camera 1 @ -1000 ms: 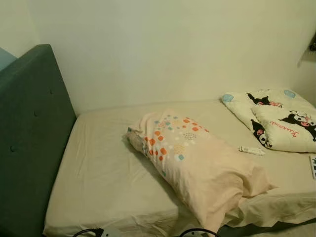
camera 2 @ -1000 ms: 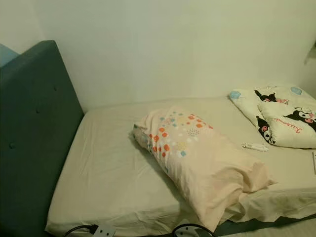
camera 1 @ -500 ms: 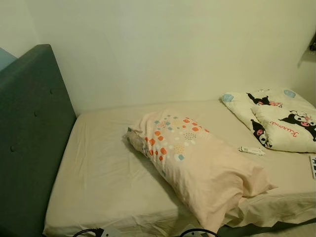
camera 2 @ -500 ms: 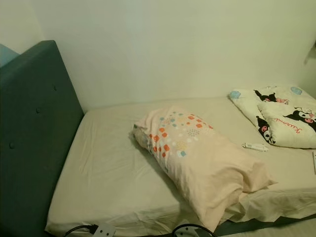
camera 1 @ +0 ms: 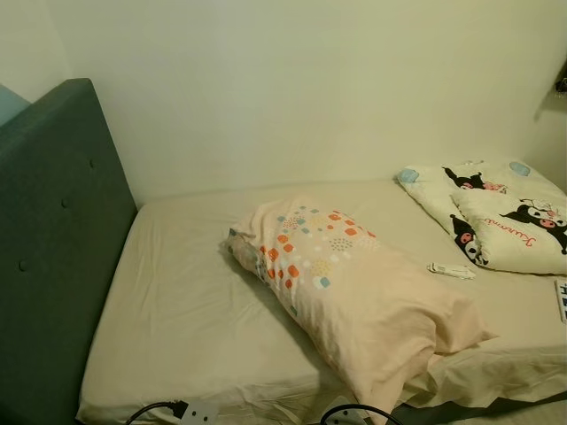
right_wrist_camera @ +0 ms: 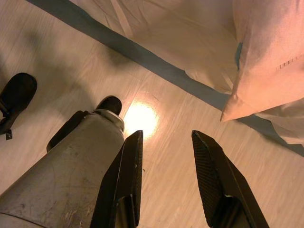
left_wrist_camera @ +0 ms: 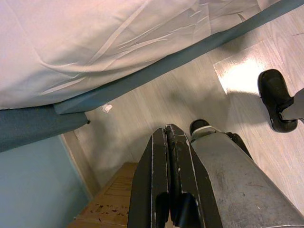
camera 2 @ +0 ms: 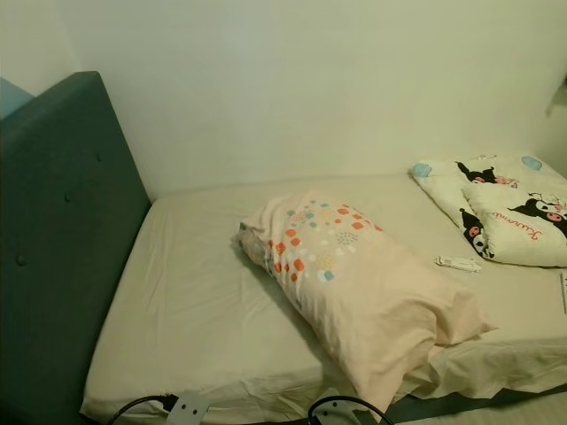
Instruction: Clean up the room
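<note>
A long peach pillow [camera 1: 354, 288] with coloured dots lies slantwise across the bed [camera 1: 186, 310], its lower end hanging over the near edge. A folded white quilt with black cartoon figures [camera 1: 496, 217] rests at the far right of the bed. A small white tube-like item [camera 1: 452, 270] lies beside the quilt. My left gripper [left_wrist_camera: 166, 142] hangs over the wooden floor by the bed's edge, fingers pressed together and holding nothing. My right gripper [right_wrist_camera: 166, 161] hangs over the floor below the pillow's corner [right_wrist_camera: 266, 52], open and holding nothing.
A dark teal padded headboard [camera 1: 53, 239] stands on the left, a pale wall behind the bed. Parts of my arms with black cables show at the bed's near edge. My black feet [left_wrist_camera: 275, 99] stand on the floor. A cardboard box [left_wrist_camera: 111, 204] sits near the left gripper.
My arms have shifted slightly, showing more of them and their cables at the bottom. Nothing on the bed has moved.
</note>
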### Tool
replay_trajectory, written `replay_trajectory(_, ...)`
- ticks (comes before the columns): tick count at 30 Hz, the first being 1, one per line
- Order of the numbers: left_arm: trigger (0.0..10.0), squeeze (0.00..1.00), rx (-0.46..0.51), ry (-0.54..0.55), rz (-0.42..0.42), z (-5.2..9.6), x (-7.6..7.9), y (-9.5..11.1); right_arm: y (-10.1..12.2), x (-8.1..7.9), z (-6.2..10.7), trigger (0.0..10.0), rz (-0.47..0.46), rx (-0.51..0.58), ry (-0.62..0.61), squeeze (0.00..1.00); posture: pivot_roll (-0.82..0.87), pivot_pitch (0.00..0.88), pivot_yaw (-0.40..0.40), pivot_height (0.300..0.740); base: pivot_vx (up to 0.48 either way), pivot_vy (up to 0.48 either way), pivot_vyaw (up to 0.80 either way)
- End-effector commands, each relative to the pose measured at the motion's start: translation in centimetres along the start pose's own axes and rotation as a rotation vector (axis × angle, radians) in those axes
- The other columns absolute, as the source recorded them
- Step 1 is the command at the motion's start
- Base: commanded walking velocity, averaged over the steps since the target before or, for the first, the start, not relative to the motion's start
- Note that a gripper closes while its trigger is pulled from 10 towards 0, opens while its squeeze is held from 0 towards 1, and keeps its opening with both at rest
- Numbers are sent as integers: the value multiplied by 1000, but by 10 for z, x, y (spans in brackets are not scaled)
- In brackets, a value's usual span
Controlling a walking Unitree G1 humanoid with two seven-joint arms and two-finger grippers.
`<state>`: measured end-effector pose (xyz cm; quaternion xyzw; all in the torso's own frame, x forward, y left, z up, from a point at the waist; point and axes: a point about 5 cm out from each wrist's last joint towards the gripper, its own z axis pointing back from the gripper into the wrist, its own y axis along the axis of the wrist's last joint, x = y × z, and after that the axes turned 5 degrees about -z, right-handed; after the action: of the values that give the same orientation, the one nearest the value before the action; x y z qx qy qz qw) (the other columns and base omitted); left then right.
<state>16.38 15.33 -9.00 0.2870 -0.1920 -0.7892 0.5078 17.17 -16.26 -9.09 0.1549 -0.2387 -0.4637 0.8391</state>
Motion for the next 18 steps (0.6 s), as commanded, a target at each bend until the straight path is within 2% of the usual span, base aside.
replay_trajectory(1,10000,0,-19,-7,-6,1,3,-4,1,1,0,10000,2,-3,3,0,-16,0,-27,727,0,0,0)
replay_trajectory(18,10000,0,-14,-6,-17,0,-1,-3,-4,-2,1,10000,-12,-20,2,0,-14,0,-18,727,0,0,0)
